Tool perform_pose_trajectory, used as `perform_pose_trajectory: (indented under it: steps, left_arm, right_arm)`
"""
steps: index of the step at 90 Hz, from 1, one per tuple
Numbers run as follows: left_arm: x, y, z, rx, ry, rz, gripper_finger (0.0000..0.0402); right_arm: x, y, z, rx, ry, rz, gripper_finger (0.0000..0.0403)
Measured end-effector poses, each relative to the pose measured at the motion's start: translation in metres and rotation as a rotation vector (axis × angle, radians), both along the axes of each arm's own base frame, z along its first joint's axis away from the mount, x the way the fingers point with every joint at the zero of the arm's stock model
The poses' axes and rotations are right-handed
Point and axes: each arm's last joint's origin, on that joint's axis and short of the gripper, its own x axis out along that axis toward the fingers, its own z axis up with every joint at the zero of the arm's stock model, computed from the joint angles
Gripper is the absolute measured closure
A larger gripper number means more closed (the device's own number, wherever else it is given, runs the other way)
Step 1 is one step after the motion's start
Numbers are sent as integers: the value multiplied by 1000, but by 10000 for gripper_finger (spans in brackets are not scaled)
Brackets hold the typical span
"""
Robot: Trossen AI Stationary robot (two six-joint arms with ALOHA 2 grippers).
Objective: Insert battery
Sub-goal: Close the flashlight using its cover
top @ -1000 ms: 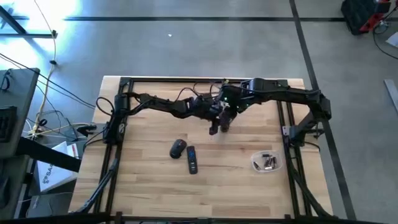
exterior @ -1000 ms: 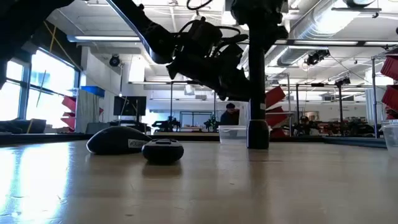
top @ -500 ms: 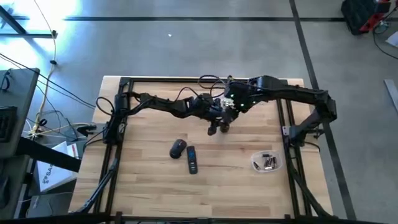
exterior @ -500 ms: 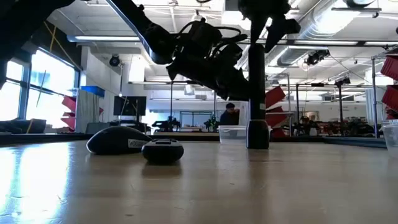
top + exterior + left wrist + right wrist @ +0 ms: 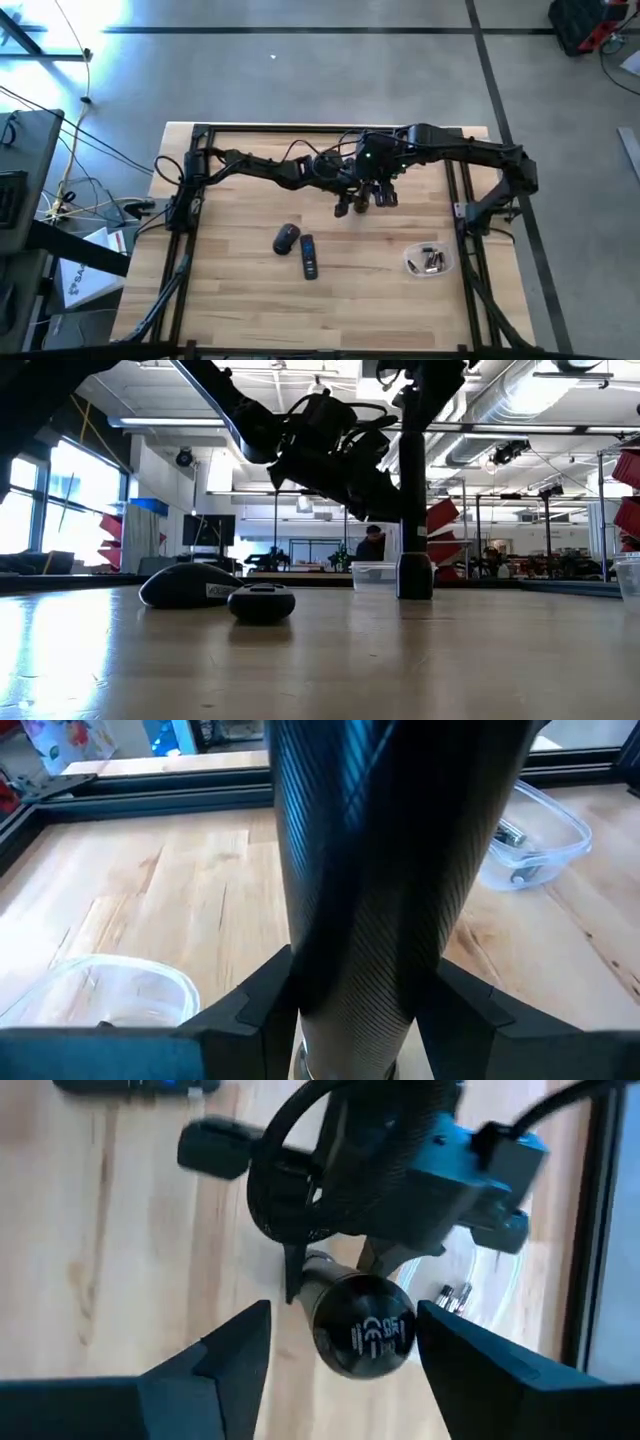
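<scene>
While the mouse (image 5: pixel 286 238) and remote (image 5: pixel 309 256) lay near the bench's middle, the left gripper (image 5: pixel 343 205) clamped an upright flashlight (image 5: pixel 413 510) toward the back edge. The right gripper (image 5: pixel 386 194) hung just above its end, fingers wide. Batteries sat in a tub (image 5: pixel 429 260) by the right edge.

One flashlight (image 5: pixel 413 510), one mouse (image 5: pixel 286 238), one remote (image 5: pixel 309 256), two clear containers (image 5: pixel 430 261) (image 5: pixel 95 990).
</scene>
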Motion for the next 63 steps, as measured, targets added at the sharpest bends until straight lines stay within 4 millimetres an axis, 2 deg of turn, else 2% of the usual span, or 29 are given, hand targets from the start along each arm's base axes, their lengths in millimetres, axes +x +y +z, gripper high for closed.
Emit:
perform_pose_trajectory:
  steps: [37, 63]
  left_arm:
    - [0, -1, 1, -9, 1, 9, 261]
    - [0, -1, 1, -6, 0, 7, 261]
  right_arm:
    - [-2, -23, -2, 23, -1, 32, 195]
    - [2, -25, -7, 60, 0, 38, 196]
